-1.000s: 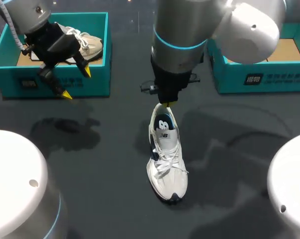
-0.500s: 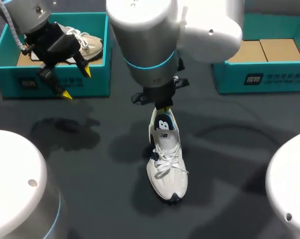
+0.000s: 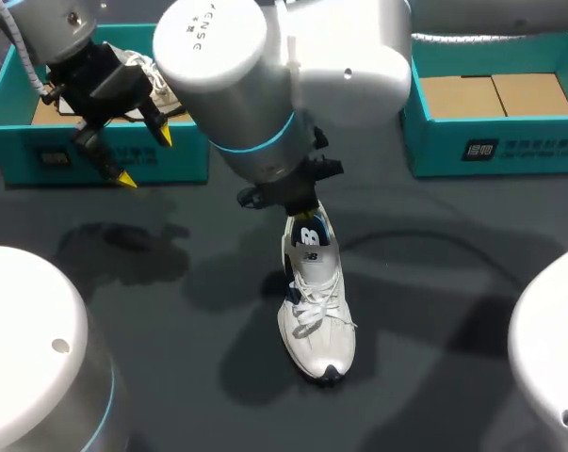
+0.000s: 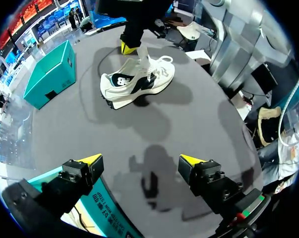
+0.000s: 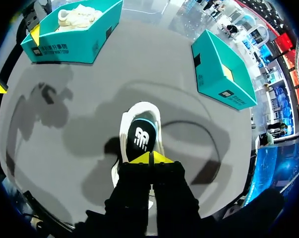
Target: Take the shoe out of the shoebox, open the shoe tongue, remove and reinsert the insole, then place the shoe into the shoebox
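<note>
Dark table [image 3: 170,330] carries the shoe [image 3: 316,311] in the middle, toe nearest. The right gripper [image 5: 150,157] hangs over its opening, fingers pressed together. Farther off, the left gripper [image 3: 143,157] hangs spread before a box [image 3: 185,155], covering part of it.

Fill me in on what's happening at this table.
The right gripper is coming down above the white lace-up sneaker, which stands on the dark table. Its fingers are shut above the shoe, not yet at the black insole. The left gripper hangs open beside the teal shoebox, which holds a second pale shoe.
</note>
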{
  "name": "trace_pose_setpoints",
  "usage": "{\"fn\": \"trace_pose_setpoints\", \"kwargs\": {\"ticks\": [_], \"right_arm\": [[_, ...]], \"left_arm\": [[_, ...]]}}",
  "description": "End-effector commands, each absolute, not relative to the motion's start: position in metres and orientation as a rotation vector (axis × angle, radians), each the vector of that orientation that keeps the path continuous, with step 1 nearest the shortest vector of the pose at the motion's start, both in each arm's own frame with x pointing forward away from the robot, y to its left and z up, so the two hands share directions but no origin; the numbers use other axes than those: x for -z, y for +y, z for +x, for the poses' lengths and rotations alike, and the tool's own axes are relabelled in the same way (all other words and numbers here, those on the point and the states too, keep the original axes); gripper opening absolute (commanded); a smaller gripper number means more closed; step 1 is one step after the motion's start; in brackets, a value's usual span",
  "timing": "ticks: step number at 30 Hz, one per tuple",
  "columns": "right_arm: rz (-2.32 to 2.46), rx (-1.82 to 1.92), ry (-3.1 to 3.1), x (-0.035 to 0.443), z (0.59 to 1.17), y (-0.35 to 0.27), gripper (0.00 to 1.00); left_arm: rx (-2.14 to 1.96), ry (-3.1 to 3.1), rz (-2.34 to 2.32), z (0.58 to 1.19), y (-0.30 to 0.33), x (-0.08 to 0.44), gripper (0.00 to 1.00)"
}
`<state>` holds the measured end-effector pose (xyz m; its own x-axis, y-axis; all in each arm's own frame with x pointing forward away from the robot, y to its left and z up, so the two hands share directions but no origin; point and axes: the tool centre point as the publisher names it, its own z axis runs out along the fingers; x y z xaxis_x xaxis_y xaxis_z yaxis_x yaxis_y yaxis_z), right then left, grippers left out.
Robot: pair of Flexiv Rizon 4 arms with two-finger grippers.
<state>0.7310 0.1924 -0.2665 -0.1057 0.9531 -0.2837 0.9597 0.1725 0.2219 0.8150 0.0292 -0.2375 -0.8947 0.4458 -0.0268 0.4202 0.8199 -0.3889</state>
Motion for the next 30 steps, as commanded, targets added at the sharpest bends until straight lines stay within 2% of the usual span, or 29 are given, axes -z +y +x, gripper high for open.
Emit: {"fn": "trace_pose_setpoints", "kwargs": {"ticks": [1,30], "right_arm": [[1.854,0.018,2.078,0.293,0.736,0.187,0.0],[1.942,0.191,1.974,0.385,0.746,0.168,0.0]], "left_arm": [[-0.601,-2.934,-0.7,0.815,0.029,0.237,1.0],[-0.601,-2.934,-0.7,0.815,0.029,0.237,1.0]]}}
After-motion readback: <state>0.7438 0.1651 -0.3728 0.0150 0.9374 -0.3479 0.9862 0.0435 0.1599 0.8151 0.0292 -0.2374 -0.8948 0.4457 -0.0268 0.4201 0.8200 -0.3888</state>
